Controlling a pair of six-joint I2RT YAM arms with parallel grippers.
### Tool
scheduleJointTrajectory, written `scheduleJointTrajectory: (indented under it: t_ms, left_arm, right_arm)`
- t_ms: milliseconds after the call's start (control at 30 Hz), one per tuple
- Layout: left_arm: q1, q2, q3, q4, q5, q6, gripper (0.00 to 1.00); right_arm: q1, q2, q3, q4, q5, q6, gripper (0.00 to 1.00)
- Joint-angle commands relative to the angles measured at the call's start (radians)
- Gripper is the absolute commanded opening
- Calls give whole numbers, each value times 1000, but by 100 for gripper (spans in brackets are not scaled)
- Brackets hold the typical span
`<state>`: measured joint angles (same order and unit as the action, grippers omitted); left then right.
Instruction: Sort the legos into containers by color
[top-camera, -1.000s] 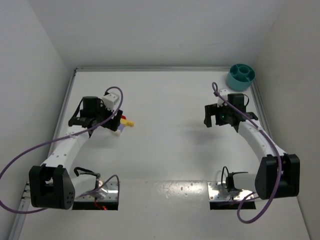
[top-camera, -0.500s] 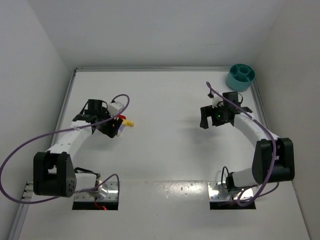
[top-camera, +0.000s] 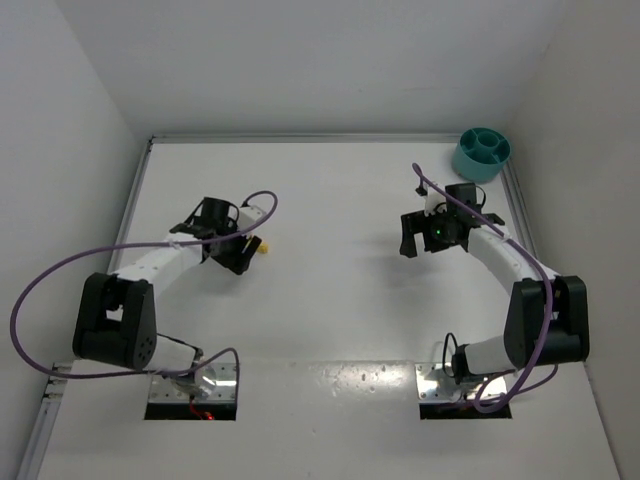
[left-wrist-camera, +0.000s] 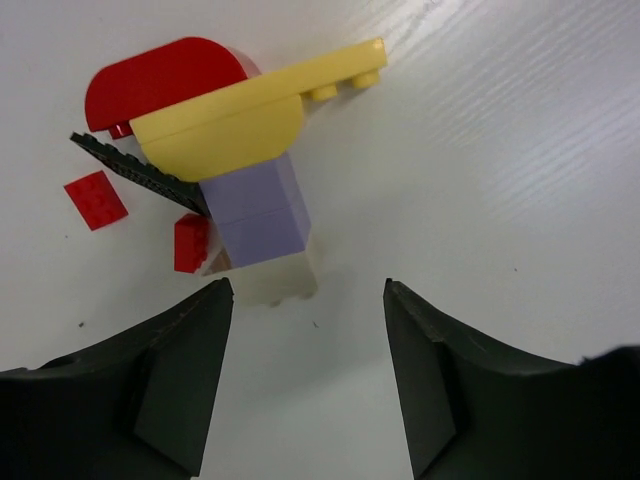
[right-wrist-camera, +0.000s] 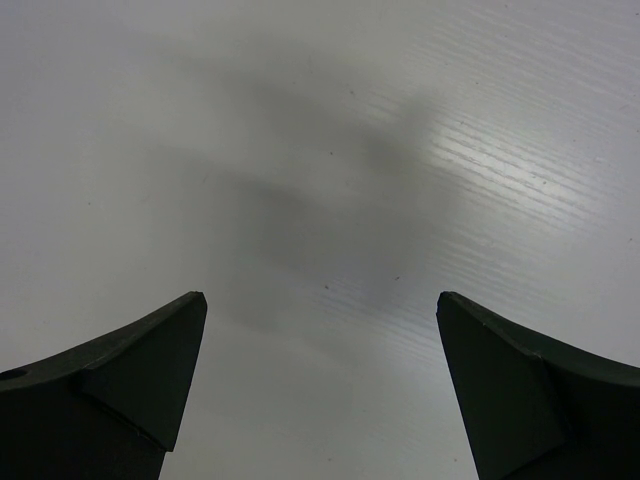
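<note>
Yellow, red, purple and black legos (left-wrist-camera: 240, 150) lay clustered at twelve o'clock of my left gripper (left-wrist-camera: 305, 295), jaws partly apart, empty; right gripper (right-wrist-camera: 320, 305) gaped wide.

My left arm (top-camera: 160, 262) and right arm (top-camera: 505, 262) are white shells between bulky black joint housings. A purple cable (top-camera: 40, 288) loops loosely off each. My left end effector (left-wrist-camera: 305, 300) and right end effector (right-wrist-camera: 320, 310) finish in matte, dark, wedge-shaped fingers. A small green light (top-camera: 437, 236) glows on my right wrist.
</note>
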<state>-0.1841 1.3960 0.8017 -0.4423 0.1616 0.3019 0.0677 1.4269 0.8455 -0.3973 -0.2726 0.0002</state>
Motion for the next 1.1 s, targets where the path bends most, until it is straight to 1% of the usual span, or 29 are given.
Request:
scheduleJointTrajectory:
  t_ms: [0,167,300,433,567,767,867,1000,1033,1067]
  left_arm:
    - [-9,29,59,57,-50,-56,67]
    - [-9,84,70,89,-69,-75,64]
    - [-9,113,80,99,-79,-75,64]
    - [-9,136,99,99,-79,-75,59]
    - [-9,159,99,108,-88,-75,57]
    - [-9,196,110,117,-88,-84,43]
    - [-9,219,119,117,-79,-84,43]
    - [-9,219,119,117,-79,-84,34]
    - [-9,219,119,117,-79,-84,27]
    - [-9,219,119,117,-79,-75,24]
  right_arm:
    - [3,-2,20,20,-13,-3,99]
    - [3,-11,20,20,-13,-3,99]
    - [3,-11,20,20,-13,-3,99]
    - [3,-11,20,20,-13,-3,99]
    - [3,-2,20,20,-13,-3,99]
    - [3,-2,29,20,-22,6,98]
    - [3,-2,29,20,-31,17,98]
    - [3,-43,6,50,-79,67,99]
    - [3,-54,6,61,-120,84,99]
    - [3,-63,-5,77,-146,115,99]
